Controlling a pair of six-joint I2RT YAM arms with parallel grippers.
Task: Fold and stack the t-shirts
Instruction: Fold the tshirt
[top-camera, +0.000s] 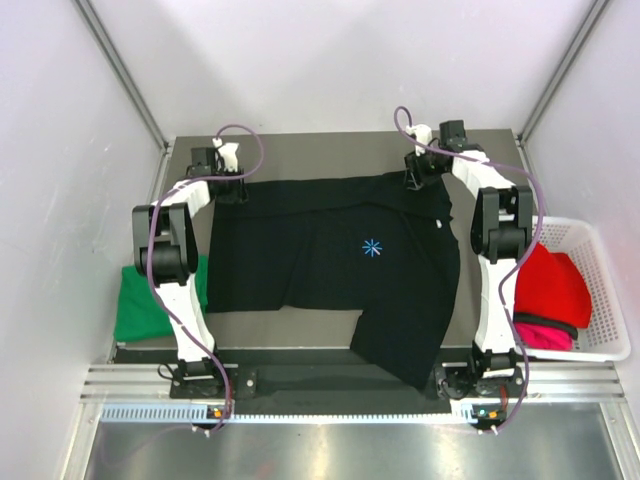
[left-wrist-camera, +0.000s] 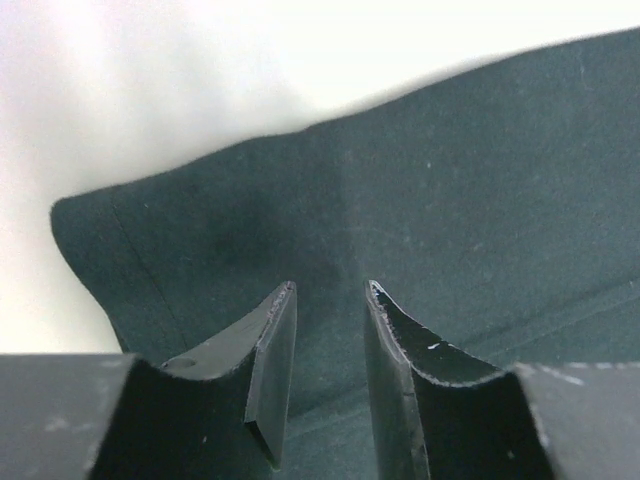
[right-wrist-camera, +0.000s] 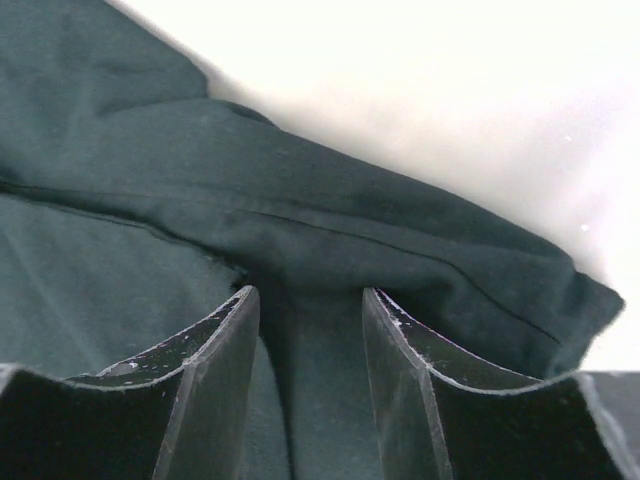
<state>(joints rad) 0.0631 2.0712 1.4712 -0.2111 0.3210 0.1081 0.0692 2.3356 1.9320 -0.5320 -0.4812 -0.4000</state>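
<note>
Hovering at far hem of black t-shirt (top-camera: 330, 270), left gripper (left-wrist-camera: 331, 288) and right gripper (right-wrist-camera: 305, 292) spread; risking catching one layer only, skewing fold.

— Any words or numbers to read out there?
— None. There's just one sign, a small light-blue starburst mark (top-camera: 372, 248) on the black t-shirt (top-camera: 290, 265), near the desk's middle.
— Any letters beside it?
— None legible.

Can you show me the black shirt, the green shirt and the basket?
black shirt (top-camera: 290, 260), top view, its flat middle.
green shirt (top-camera: 135, 300), top view, its left part.
basket (top-camera: 592, 243), top view, its far mesh corner.
</note>
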